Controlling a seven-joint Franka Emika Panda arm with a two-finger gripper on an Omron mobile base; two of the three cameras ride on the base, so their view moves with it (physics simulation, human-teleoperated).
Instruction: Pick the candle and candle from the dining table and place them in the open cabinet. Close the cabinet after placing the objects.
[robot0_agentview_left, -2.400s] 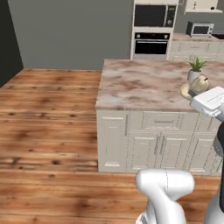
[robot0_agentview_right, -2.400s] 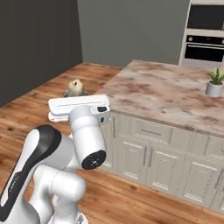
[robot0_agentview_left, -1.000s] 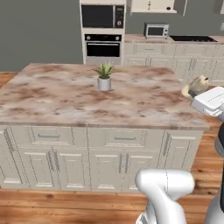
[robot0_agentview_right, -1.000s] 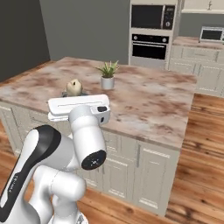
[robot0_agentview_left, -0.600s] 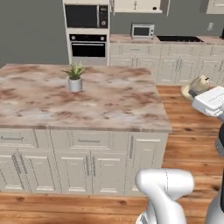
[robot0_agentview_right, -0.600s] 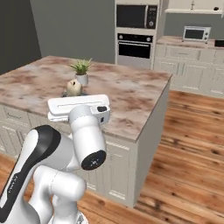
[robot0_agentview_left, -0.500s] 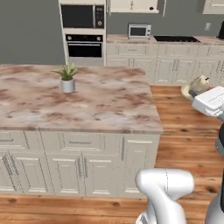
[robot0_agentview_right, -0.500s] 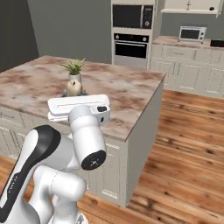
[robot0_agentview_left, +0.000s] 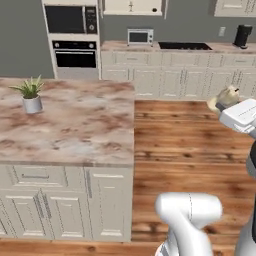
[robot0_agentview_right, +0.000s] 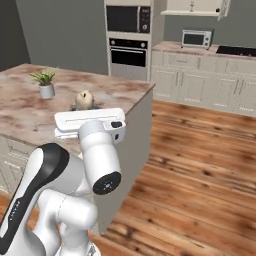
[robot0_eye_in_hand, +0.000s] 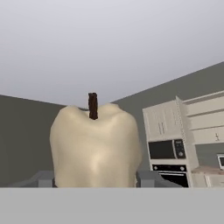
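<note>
My gripper is shut on a short, stubby cream candle with a dark wick, held upright between the two fingers. In the base views the same candle pokes up above the white hand, in front of the island's marble top in the right one. The cream wall cabinet hangs far ahead above the back counter with its door swung open. Its shelves carry a small slim thing that is too small to identify. The dining table is out of view.
A marble-topped island with cream drawers stands to the left, with a potted plant on it. Behind are a wall oven, a microwave and a cream counter run. Wood floor lies open ahead.
The whole picture has slid left, so the base has turned right. The island is now at the left and the back counter ahead. The candle stays in the gripper.
</note>
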